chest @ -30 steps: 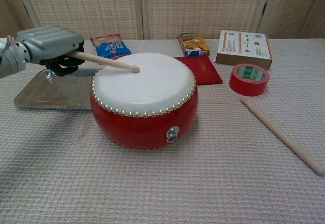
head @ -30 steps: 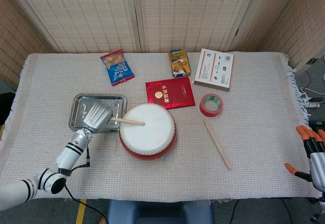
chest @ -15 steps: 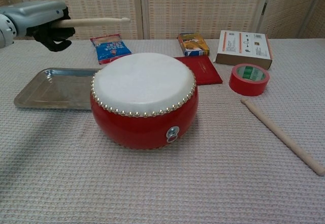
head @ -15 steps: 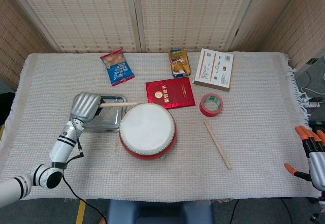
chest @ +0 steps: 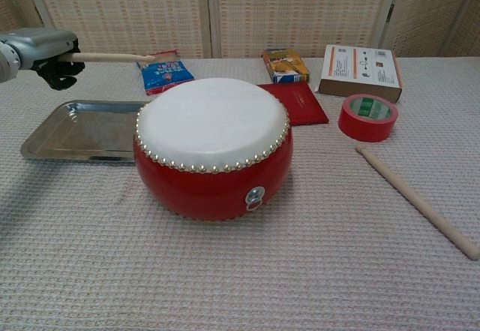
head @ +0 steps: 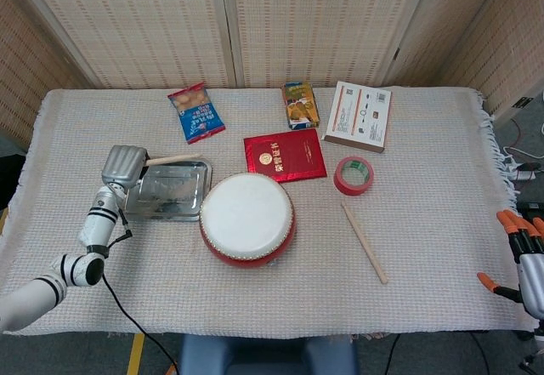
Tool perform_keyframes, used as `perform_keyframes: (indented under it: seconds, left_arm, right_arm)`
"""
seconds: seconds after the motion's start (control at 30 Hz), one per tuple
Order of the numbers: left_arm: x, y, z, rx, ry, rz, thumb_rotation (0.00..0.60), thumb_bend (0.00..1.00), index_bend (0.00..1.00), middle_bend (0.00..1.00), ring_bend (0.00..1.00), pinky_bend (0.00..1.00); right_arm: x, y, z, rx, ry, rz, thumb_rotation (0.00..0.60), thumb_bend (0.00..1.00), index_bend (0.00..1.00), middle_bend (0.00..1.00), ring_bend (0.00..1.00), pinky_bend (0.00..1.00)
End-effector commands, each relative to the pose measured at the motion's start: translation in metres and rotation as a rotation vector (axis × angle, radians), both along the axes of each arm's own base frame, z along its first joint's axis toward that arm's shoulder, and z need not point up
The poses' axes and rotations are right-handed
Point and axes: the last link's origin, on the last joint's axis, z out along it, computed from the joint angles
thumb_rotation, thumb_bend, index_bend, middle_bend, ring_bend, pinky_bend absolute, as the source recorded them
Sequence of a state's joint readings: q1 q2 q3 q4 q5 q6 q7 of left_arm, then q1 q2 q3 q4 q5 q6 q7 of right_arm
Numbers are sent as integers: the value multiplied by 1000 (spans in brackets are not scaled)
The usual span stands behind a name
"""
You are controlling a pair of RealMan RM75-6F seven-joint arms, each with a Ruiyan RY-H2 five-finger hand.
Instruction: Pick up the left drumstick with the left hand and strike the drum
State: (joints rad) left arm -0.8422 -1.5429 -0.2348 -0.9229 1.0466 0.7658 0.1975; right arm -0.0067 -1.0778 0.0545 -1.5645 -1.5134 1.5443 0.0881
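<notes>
**Left hand holds the drumstick off to the side of the drum**

The left hand (head: 124, 166) is closed around the butt of the left drumstick (head: 172, 160), carrying it above the far left corner of the metal tray (head: 170, 196), at about ten o'clock from the drum (head: 247, 218). The stick lies roughly level and points rightward toward the drum, its tip short of the white skin, so this reads as carrying the stick away from the drum, not contact. Gripping the very end leaves most of the shaft free to swing down. The drum sits at the tabletop's (head: 425, 239) centre, within that reach. The other drumstick (head: 364, 241) lies untouched at three o'clock of the drum. The right hand (head: 525, 256) waits at the right edge, fingers apart, holding nothing.
</notes>
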Motion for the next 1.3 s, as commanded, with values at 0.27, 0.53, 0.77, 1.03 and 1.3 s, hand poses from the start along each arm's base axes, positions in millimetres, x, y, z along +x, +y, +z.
perform_keyframes:
  seconds: [0.27,0.53,0.77,1.03,1.3]
  left_arm:
    - [5,14,-30,-103,93,12,600,604,767,778,670,791]
    - [7,15,-29,-133,75,35,600,600,424,421,355,526]
    - [9,14,-24,-161,13,74,600,469,74,109,54,204]
    - [10,15,-16,-150,-95,123,600,276,0,0,0,99]
    - [5,11,-10,-160,-161,166,600,230,0,0,0,81]
  right_arm:
    - [-2,0,1,-9,1,-18,600,117,68,54,0,0]
    - [-3,-4,-1,-3,-3,-20,600,117,67,54,0,0]
    - [-4,-6,-1,0,-6,-20,600,118,66,54,0,0]
    - [-4,-5,0,-7,-8,-20,600,117,65,54,0,0]
    - [-4,-4,1,-11,-10,-16,600,117,65,54,0,0]
